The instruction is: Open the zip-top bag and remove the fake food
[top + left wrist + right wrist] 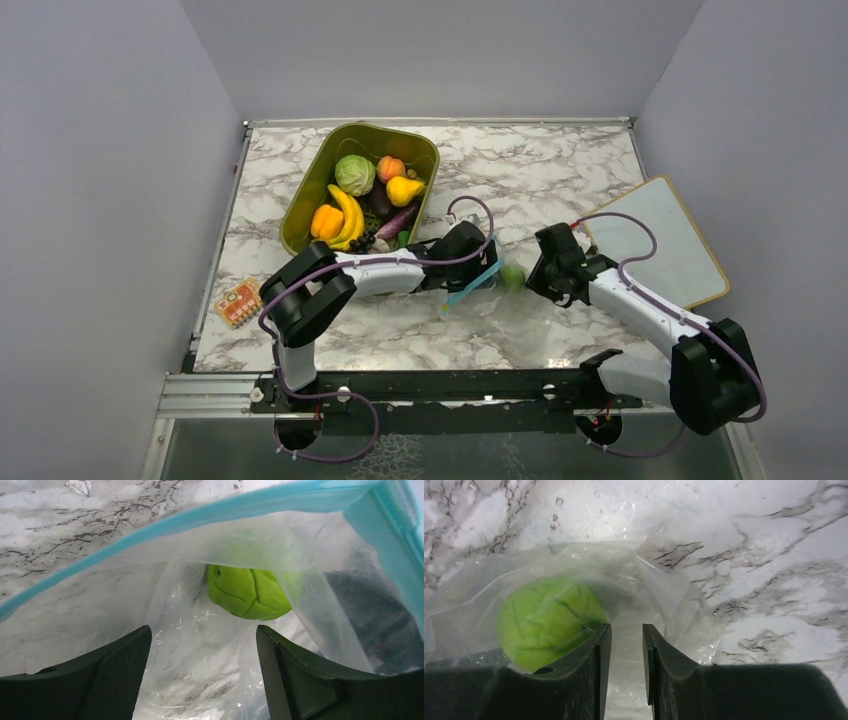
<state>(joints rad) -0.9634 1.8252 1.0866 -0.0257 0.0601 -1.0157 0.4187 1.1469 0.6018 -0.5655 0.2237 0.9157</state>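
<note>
- While you are reading the top external view, note that the zip-top bag [497, 285] is lying mid-table between the two grippers. Its teal zipper strip [470, 288] is facing the left gripper [485, 268] and its closed end is facing the right gripper [533, 279].
- The fake food [512, 277], one light green round piece, is sitting inside the bag. The bag's long axis is running gripper to gripper.
- Surroundings: a green bin [300, 215] of toy produce is standing behind the left arm. A white board [670, 250] is lying off to the right, and a small orange packet [238, 302] is resting near the table's left edge. None of these is coming between the grippers.
- Left wrist view: the left gripper [202, 632] is showing its fingers [117, 677] well apart and is gripping nothing.
- The zipper strip [165, 527] is arching above them, so you are likely looking into an open mouth.
- The fake food [247, 592] is lying straight ahead, slightly right of centre. By this layout, the left arm is the one placed to reach in.
- Right wrist view: the right gripper [626, 630] is showing its fingers [596, 675] almost together with bag film bunched in the gap. You are probably looking at a pinch on the bag's closed end.
- The fake food [546, 622] is sitting just left of the left-hand finger, inside the film. You cannot tell whether it is touching that finger.
- Obstruction: a loose fold of film is draping part of the green piece, and it is likely to be snagging any finger going in.
</note>
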